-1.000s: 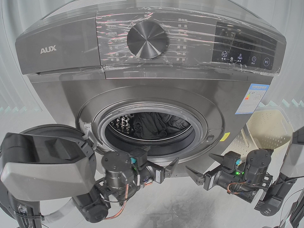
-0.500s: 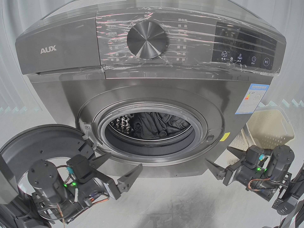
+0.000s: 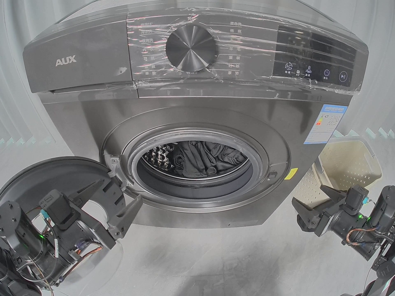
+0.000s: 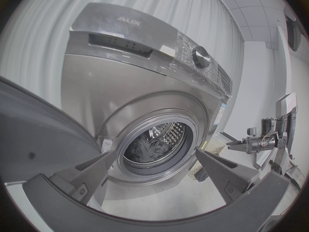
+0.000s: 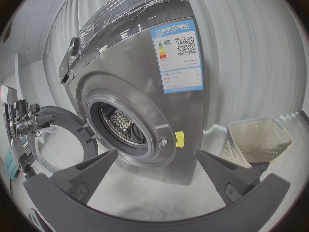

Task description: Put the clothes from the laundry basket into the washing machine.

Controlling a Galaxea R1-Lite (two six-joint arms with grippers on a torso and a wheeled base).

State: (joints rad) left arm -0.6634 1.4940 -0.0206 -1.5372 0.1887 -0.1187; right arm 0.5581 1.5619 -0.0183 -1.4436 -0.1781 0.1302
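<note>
The washer [image 3: 197,112] is standing on the floor with its door [image 3: 49,177] swung fully open to the left of the port. Dark clothes [image 3: 201,159] are lying in a crumpled heap inside the drum [image 3: 158,157], resting on the drum's low side and filling much of the port's width. Perforated drum wall is showing to the left of the heap.

The left gripper [image 3: 119,190] is hovering low in front of the open door, left of and below the port. Its jaws are spread wide and are gripping nothing. The clothes are sitting well apart from it, up and to the right, behind the port rim.

The right gripper [image 3: 308,195] is hovering low off the washer's right front corner, just in front of the basket [image 3: 372,161]. Its jaws are also spread wide and are gripping nothing. The clothes are lying well apart from it, up and to the left.

The basket is sitting on the floor just beside the washer's right side, upright, with its mouth facing up. A dark garment [image 5: 259,166] is hanging over its front edge.
</note>
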